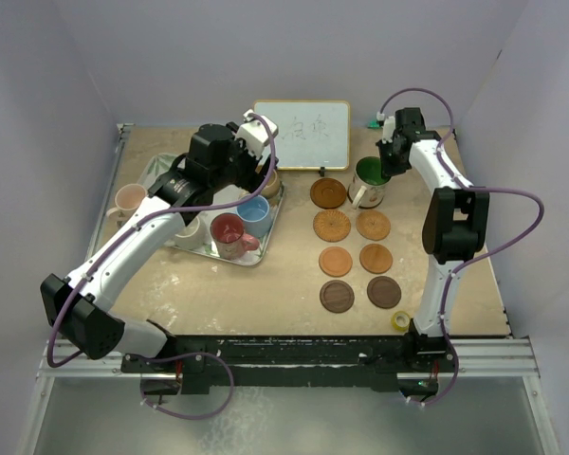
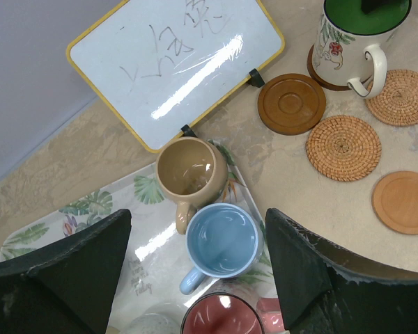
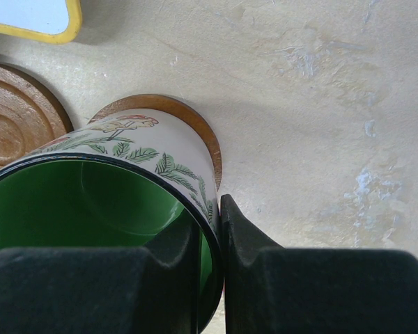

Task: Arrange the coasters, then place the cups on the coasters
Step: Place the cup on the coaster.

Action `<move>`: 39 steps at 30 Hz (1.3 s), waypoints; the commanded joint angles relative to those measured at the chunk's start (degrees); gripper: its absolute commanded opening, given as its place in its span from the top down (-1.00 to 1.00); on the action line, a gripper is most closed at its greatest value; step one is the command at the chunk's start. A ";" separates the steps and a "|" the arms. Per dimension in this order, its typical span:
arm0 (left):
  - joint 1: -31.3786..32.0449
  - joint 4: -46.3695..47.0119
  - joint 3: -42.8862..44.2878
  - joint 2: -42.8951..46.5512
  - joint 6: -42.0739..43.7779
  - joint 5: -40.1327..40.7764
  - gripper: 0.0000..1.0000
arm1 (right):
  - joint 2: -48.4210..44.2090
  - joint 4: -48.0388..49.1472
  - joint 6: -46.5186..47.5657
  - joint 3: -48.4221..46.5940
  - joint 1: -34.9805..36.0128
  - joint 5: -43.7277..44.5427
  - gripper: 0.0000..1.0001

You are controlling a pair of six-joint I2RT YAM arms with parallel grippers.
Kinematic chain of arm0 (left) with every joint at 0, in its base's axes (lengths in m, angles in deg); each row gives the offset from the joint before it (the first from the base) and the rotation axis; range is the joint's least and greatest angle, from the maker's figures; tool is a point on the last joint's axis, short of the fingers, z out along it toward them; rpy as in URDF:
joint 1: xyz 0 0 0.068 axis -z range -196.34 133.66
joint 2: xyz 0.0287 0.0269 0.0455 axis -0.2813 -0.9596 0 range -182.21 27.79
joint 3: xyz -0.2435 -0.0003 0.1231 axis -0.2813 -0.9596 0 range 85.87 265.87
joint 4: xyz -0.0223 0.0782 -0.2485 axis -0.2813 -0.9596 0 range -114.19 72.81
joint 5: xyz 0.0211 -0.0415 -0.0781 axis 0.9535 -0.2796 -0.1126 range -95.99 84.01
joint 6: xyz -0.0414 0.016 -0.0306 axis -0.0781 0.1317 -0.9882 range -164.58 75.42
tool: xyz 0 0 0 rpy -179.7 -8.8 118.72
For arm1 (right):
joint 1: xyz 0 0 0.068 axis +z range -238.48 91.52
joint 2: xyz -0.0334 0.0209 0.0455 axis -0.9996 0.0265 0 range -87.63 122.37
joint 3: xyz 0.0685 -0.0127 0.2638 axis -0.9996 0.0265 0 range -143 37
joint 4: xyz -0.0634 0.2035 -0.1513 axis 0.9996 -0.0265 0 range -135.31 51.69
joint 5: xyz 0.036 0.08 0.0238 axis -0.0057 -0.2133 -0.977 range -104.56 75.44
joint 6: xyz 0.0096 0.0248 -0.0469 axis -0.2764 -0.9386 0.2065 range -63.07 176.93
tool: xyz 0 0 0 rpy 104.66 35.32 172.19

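The green cup [image 1: 368, 180] [image 3: 90, 202], leaf-patterned outside, stands on a brown coaster [image 3: 195, 120] at the far end of the right column. My right gripper [image 1: 388, 161] [image 3: 212, 226] is shut on its rim, one finger inside and one outside. Seven more coasters lie bare in two columns, among them a dark brown one [image 1: 329, 192] [image 2: 291, 103] and a woven one [image 1: 332, 226] [image 2: 343, 147]. My left gripper [image 1: 263, 172] [image 2: 197, 229] hangs open above the leaf-patterned tray [image 1: 266, 248] [image 2: 90, 205], over the blue cup [image 2: 223, 240] with the tan cup [image 2: 190, 170] and red cup [image 2: 219, 319] beside it.
A small whiteboard [image 1: 302, 135] [image 2: 174, 62] stands at the back, close to the tray and the coasters. A pale pink cup [image 1: 128, 199] sits left of the tray. A yellow tape roll [image 1: 401, 321] lies near the front right edge.
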 commanded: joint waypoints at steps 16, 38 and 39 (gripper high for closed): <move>-0.22 2.42 -0.03 2.06 1.31 -0.62 -0.50 | -5.06 4.51 -1.47 -0.71 -0.31 -1.14 0.68; -2.25 -0.28 -0.81 2.90 3.08 1.03 -0.51 | -9.37 0.87 -2.45 -3.63 -0.31 -1.82 0.19; -3.22 -0.65 -0.79 2.94 2.80 0.25 -0.51 | -10.15 0.43 -2.58 -3.90 -0.32 -2.03 0.16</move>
